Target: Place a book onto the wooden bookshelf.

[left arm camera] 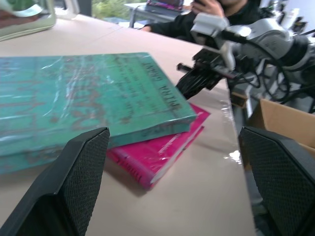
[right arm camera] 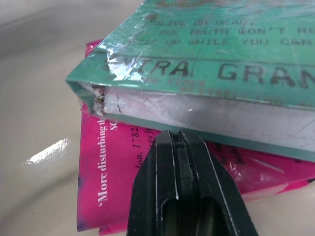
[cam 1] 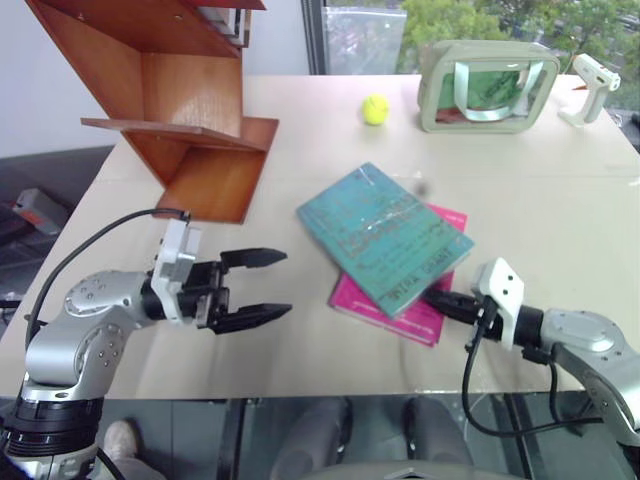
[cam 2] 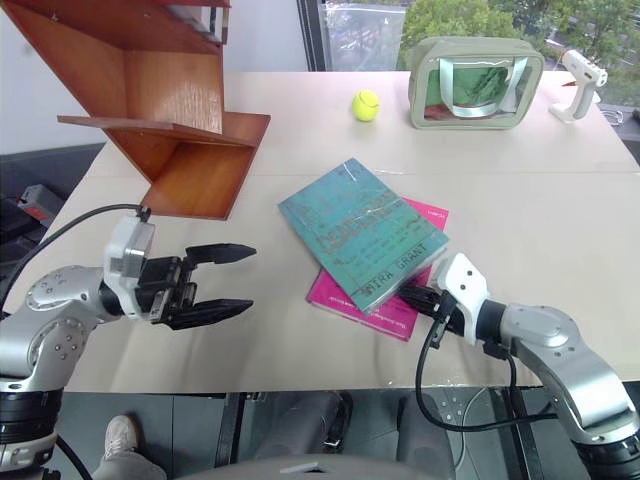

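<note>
Right end effector (right arm camera: 179,142) pressed together, at the teal book's edge, over the pink book; left end effector (cam 1: 255,288) spread.

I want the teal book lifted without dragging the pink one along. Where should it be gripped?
Probably the book's overhanging corner on the far left, approached level from that side: there its edge juts past the pink book, leaving room underneath.

Silver jointed arms, black cables, white wrist housings, black two-fingered left end effector (cam 1: 258,288).
</note>
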Robot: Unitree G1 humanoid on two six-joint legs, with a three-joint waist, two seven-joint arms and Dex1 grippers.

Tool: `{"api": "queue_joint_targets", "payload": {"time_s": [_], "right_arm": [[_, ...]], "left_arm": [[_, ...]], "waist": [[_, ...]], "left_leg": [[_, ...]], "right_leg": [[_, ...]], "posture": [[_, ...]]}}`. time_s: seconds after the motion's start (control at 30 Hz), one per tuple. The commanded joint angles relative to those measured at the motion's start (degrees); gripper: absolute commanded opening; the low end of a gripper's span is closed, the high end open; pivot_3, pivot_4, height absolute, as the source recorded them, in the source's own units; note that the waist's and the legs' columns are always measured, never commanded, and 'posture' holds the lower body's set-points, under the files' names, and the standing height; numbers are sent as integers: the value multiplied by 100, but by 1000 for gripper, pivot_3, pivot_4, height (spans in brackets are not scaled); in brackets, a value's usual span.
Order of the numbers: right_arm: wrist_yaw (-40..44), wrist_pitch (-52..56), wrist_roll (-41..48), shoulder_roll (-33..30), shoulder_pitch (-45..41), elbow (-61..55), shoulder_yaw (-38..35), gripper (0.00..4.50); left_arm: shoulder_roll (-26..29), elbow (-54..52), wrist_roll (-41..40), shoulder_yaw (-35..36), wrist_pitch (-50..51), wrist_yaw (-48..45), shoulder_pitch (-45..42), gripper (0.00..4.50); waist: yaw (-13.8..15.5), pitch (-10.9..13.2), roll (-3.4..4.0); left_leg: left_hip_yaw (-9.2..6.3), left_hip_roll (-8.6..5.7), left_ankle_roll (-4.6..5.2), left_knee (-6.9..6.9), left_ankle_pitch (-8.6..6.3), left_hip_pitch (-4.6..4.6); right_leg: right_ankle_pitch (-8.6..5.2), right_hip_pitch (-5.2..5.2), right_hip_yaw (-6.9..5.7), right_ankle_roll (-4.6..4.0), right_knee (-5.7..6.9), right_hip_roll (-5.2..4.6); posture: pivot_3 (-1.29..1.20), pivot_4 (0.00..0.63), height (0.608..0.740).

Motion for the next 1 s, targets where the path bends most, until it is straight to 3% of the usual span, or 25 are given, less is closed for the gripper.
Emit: {"api": "queue_joint_targets", "payload": {"time_s": [0.03,0.33,0.6,0.77,0.9,0.97,1.0], "right_arm": [[46,-94,51,-64,68,-196,-173,18],[-17,-24,276,-34,143,-437,-380,18],[23,-52,728,-208,1018,-1104,-1310,18],[-69,-158,804,-155,1290,-1284,-1688,18],[-76,-339,1083,6,1230,-1379,-1997,18],[-135,-164,1618,36,1130,-1455,-2221,18],[-165,-91,1855,15,1071,-1496,-2321,262]], "left_arm": [[39,30,-92,162,-76,-114,11,4500],[-109,384,-70,220,118,283,96,4500],[-667,62,-394,162,831,1519,72,4500],[-740,35,-426,84,1073,1746,-5,4500],[-670,435,-1171,152,2559,2403,-492,4500],[-775,744,-1478,297,3429,3318,-859,4500],[-865,921,-1707,352,3897,3737,-1033,4500]], "waist": [[2,0,0],[3,0,0],[15,-1,-2],[0,-4,-1],[19,-5,-1],[13,-5,-1],[15,-4,-2]], "left_leg": [[0,0,0,0,0,0],[0,0,0,0,0,0],[-2,-2,1,1,0,0],[0,1,0,1,1,4],[-4,1,-2,5,2,5],[-3,0,-2,5,2,5],[-3,0,-2,6,2,5]], "right_leg": [[0,0,0,0,0,0],[0,0,0,0,0,0],[0,2,0,0,0,-1],[0,2,2,0,3,1],[0,3,-1,1,11,3],[0,3,1,1,11,3],[0,3,1,1,11,3]], "posture": [[0,150,736],[0,150,736],[0,150,736],[0,150,736],[0,150,736],[0,150,736],[0,150,736]]}}
